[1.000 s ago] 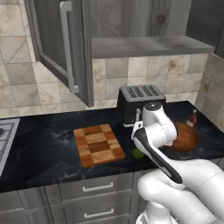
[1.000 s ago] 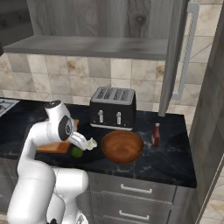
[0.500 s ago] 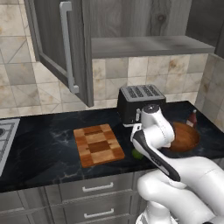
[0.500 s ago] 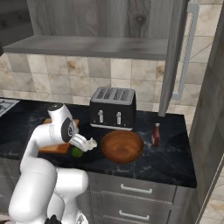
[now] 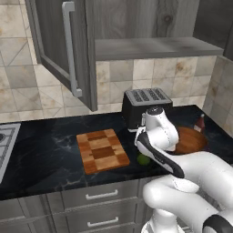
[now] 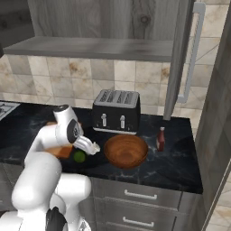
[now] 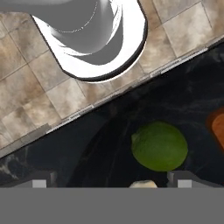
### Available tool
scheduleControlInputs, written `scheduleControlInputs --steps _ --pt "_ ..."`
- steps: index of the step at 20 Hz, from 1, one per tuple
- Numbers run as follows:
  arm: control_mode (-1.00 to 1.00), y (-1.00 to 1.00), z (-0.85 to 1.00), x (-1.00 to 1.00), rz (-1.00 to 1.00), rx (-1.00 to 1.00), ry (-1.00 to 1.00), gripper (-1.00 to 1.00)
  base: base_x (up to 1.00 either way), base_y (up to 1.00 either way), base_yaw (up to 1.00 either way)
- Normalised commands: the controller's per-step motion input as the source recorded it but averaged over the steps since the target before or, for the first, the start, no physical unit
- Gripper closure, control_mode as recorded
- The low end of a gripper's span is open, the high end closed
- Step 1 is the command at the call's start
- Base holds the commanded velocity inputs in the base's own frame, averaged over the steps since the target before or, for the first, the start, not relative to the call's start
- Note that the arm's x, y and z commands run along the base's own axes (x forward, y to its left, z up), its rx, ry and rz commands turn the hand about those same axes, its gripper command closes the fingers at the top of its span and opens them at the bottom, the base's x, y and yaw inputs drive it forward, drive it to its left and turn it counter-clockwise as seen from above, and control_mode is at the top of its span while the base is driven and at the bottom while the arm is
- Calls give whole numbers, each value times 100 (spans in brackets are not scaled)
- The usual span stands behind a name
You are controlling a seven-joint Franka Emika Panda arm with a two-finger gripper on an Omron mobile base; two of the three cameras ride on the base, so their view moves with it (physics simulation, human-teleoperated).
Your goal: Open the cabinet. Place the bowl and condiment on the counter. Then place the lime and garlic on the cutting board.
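Going for the garlic
Tool (image 7: 111,183) wide open above garlic (image 7: 159,145); next, drop down and squeeze it.

the white franka arm with dark joints folds forward and down over the black marble counter (image 5: 54,150) edge, its wrist bent low. the two-finger gripper (image 6: 92,147) points downward, jaws spread wide apart, holding nothing.

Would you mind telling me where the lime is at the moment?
The lime lies on the black counter near its front edge, between the cutting board and the wooden bowl, not yet on the board.
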Motion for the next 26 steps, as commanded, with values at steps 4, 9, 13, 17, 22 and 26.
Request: scheduleControlInputs --steps 4,9,13,17,22,26 --pt "-100 0 -4 17 0 0 2 -100 0 0 0" --pt "-100 0 -4 12 0 0 1 -100 0 0 0" --pt "-100 0 -3 6 0 1 0 -100 0 0 0" --pt "-100 -1 -3 0 0 3 0 -100 0 0 0" --pt "-100 -5 -6 0 0 4 0 -100 0 0 0" --pt "-100 -5 -6 0 0 3 0 -100 0 0 0"
